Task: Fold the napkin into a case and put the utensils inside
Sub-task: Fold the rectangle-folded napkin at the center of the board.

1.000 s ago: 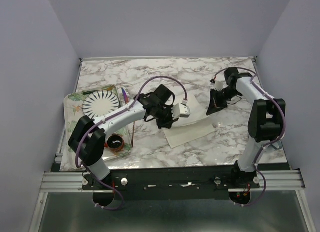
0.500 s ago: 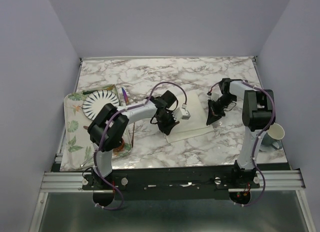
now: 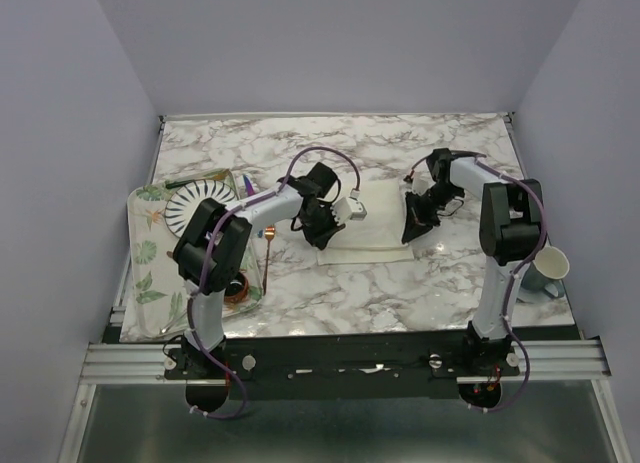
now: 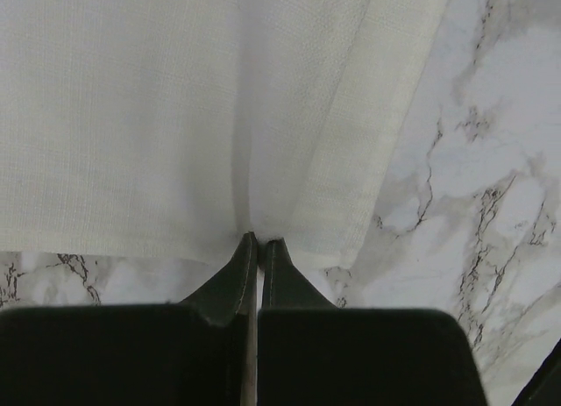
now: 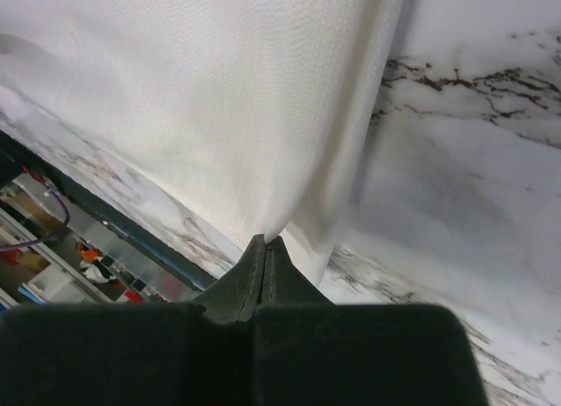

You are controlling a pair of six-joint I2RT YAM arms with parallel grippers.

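a soft cream cloth napkin point(image 3: 378, 226) lies flat in the middle of the grey and white marble table point(image 3: 420, 143), and both arms are working on it. the left gripper point(image 3: 320, 230) is at the left end of the napkin and the right gripper point(image 3: 411, 223) is at the right end. in the left wrist view the black fingers of the left gripper point(image 4: 256, 244) are pressed together at the bottom middle of the frame, and they pinch the edge of the napkin point(image 4: 158, 117), which puckers up right there. in the right wrist view the right gripper point(image 5: 266, 242) is pinched tight the same way on a hanging edge of the napkin point(image 5: 210, 108). so the folding step is going on now. from above the napkin looks like a wide strip, not yet a long thin pocket, and i cannot tell how many folds it has. nothing is inside it yet. a slim shiny purple-blue utensil point(image 3: 246, 187) lies on the table just right of the leafy green tray point(image 3: 143, 258), next to the round white plate with black stripes point(image 3: 198, 208). a thin copper-gold utensil point(image 3: 268, 239) lies just left of the napkin. i think the fold needs to be finished first, and then the two utensils need to go in.
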